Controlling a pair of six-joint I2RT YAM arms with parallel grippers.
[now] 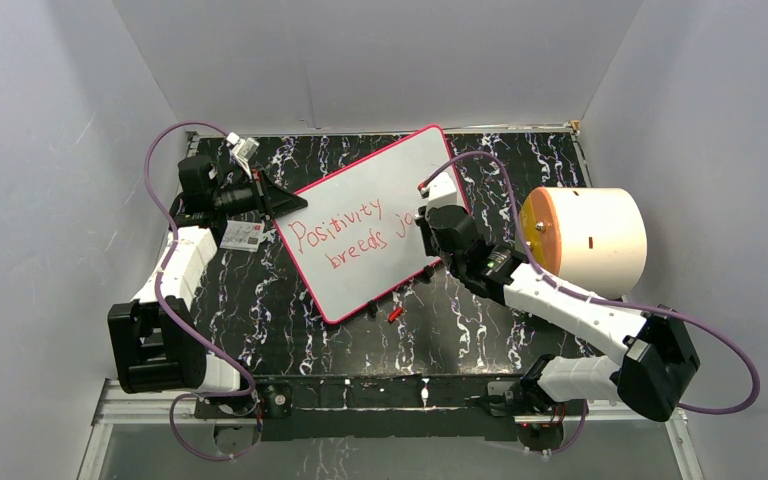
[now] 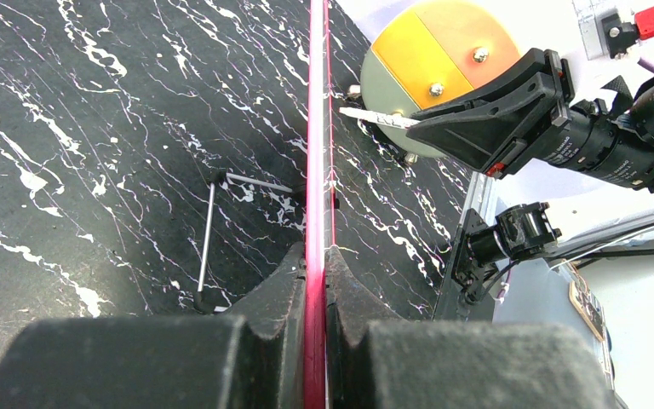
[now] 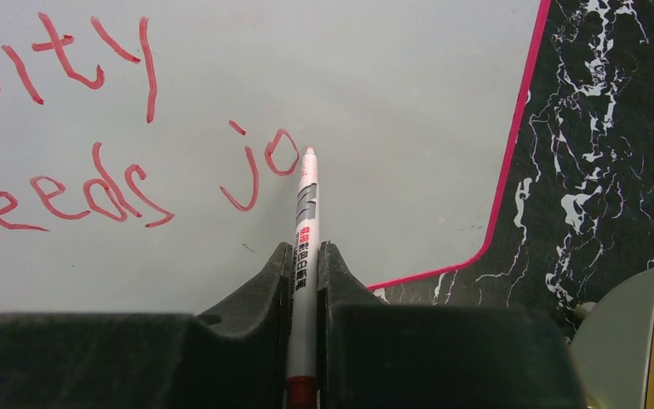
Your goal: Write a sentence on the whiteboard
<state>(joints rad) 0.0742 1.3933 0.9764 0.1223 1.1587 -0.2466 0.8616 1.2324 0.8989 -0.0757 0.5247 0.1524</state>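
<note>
The whiteboard (image 1: 380, 215), white with a pink-red frame, lies tilted on the black marbled table. The sentence (image 1: 345, 235) in red script reads "Positivity breeds jo"; in the right wrist view (image 3: 94, 183) the last letters "jo" sit just left of the pen tip. My left gripper (image 1: 282, 203) is shut on the whiteboard's left edge; in the left wrist view the red frame (image 2: 316, 170) runs straight between the fingers (image 2: 272, 294). My right gripper (image 1: 428, 232) is shut on a white marker (image 3: 306, 230), its tip close over or touching the board right of the "o".
A large white cylinder with an orange end (image 1: 585, 240) lies at the right. A red marker cap (image 1: 395, 314) lies on the table below the board. A small printed card (image 1: 243, 235) lies by the left arm. A thin metal board foot (image 2: 209, 243) shows under the board.
</note>
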